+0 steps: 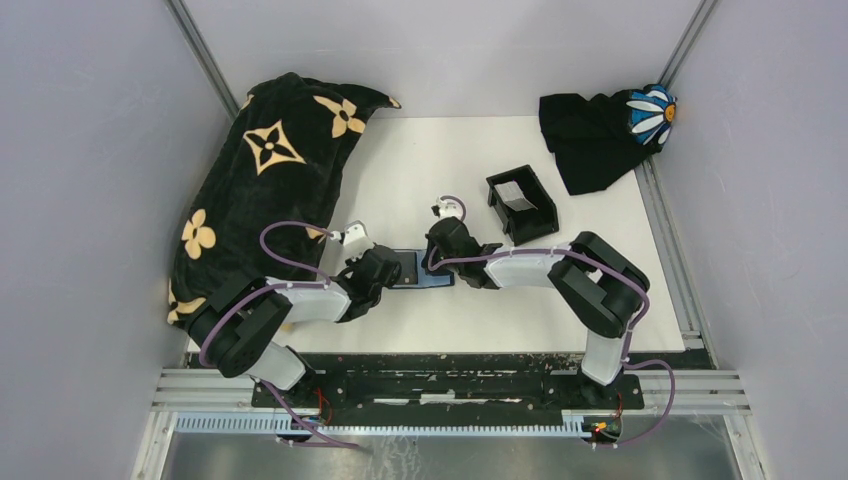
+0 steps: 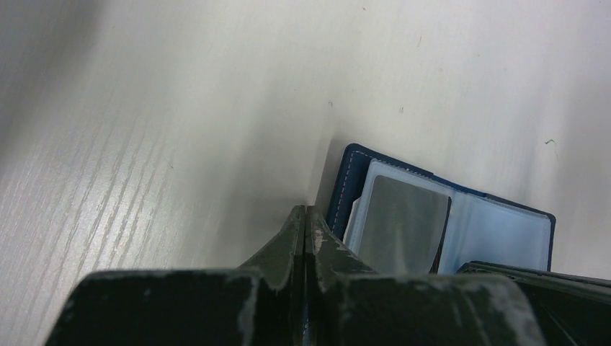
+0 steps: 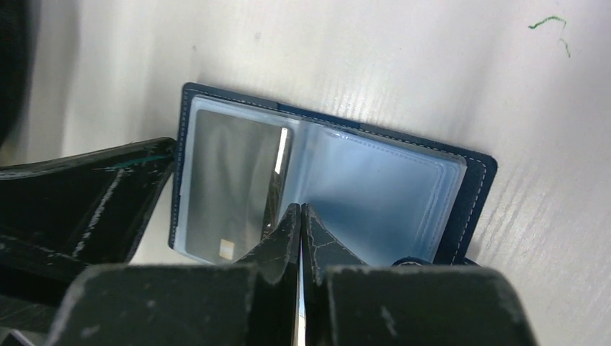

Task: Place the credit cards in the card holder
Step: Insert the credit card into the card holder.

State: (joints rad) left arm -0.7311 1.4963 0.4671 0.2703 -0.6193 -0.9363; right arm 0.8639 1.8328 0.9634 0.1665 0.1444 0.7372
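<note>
White table [image 1: 420, 160]: wood-grained, between grey walls [image 1: 90, 150].
Card holder [image 3: 382, 187]: open flat mid-table, grey card [image 3: 223, 180] in one sleeve.
Left gripper [image 2: 306, 216]: fingers pressed together beside its corner.
Right gripper [image 3: 300, 213]: fingers pressed together over its fold.

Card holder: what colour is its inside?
The card holder has light blue inside, navy edges; best seen from the right wrist.

Bright, even overhead light, soft shadows; wrist views blurred up close.
</note>
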